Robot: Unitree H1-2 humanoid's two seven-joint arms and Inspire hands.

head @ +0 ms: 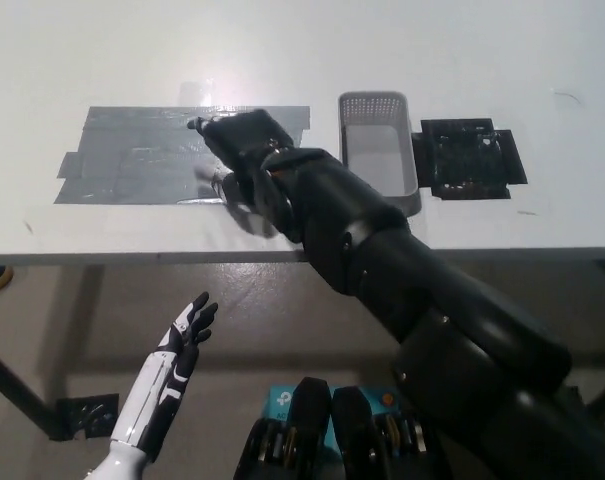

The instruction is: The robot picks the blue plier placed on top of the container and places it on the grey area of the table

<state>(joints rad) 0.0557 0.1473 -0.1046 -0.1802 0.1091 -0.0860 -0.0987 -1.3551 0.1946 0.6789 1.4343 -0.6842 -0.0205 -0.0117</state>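
Only the metal jaws of the plier (194,124) can be seen. They show beneath the black right hand (240,152) at the lower right part of the grey area (122,165). The rest of the tool, handles included, is covered by the hand, so its colour cannot be judged. Which way the long axis lies cannot be clearly told. Whether the plier touches the grey area or is held just above it cannot be told.

The right hand is closed around the plier, with its back turned upward and its fingers curled under. The black arm is stretched from the lower right of the picture diagonally up to the right part of the grey area, and its rounded, glossy shells cover the near table edge there.

The grey area is made of overlapping strips of shiny, wrinkled tape with an uneven outline, stuck on the smooth white table (282,50). To the right of the grey area a rectangular, light grey container (354,150) with perforated walls is placed, and beyond it a flat black patch (472,160).

Below the grey area, in front of the table edge, the white left hand (187,335) is held free, with its fingers spread and pointed up toward the table.
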